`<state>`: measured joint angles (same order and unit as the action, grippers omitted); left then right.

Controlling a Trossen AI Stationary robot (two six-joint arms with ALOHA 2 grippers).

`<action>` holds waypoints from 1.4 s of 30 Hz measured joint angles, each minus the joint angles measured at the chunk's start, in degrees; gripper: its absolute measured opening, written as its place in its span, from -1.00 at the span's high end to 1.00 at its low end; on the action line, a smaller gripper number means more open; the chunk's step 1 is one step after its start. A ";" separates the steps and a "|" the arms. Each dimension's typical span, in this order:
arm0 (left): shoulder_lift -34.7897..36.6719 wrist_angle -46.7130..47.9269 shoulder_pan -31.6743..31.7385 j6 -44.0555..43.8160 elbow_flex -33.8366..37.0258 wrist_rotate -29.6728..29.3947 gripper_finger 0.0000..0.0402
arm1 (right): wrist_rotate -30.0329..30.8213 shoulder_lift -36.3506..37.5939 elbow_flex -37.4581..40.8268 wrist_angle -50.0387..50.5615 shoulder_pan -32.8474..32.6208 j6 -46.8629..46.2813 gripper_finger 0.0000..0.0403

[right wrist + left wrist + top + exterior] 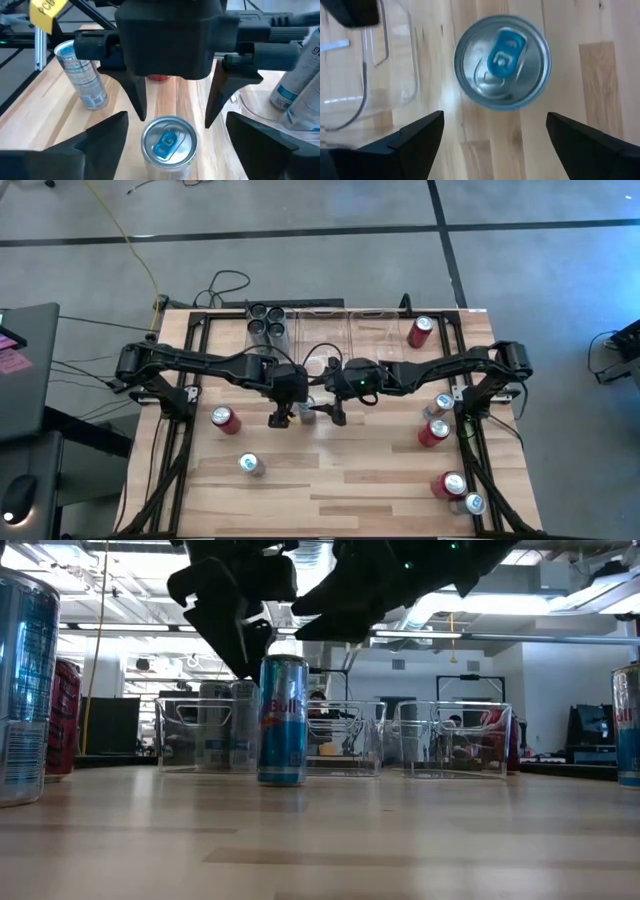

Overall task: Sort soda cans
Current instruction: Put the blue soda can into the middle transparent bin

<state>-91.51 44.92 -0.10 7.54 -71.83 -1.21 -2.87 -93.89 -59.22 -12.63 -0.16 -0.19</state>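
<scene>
Wooden table, upright blue can near both grippers' spread fingers, untouched.

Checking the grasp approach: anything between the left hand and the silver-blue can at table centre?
Nothing visible. The left hand hangs open just left of the silver-blue can, fingers short of its top. The right hand also sits open close by, facing the same can, so the two hands crowd each other.

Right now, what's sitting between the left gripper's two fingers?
Nothing; the left wrist view shows an upright silver-blue can with a blue tab standing just beyond the open left gripper, clear of both fingers.
</scene>
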 joint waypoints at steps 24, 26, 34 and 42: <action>17.43 -7.30 -5.39 -4.83 0.00 -17.28 -0.72 | 0.00 -8.37 0.13 -5.87 0.32 -3.47 -0.99; 18.05 -8.91 -6.42 -3.86 0.00 -18.34 -0.72 | 0.00 -8.59 0.02 -6.73 0.31 -3.47 -0.99; 18.40 -9.97 -7.23 -3.13 0.00 -19.54 -0.72 | -0.05 -8.59 0.02 -6.20 0.31 -2.47 -0.94; 22.33 -17.88 -6.65 -3.36 8.15 -23.45 -0.72 | -0.50 -11.32 -0.31 -7.16 0.28 -2.68 -0.78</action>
<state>-69.18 27.04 -6.75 4.18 -63.68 -24.66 -3.38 -105.21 -59.53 -19.80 0.12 -2.87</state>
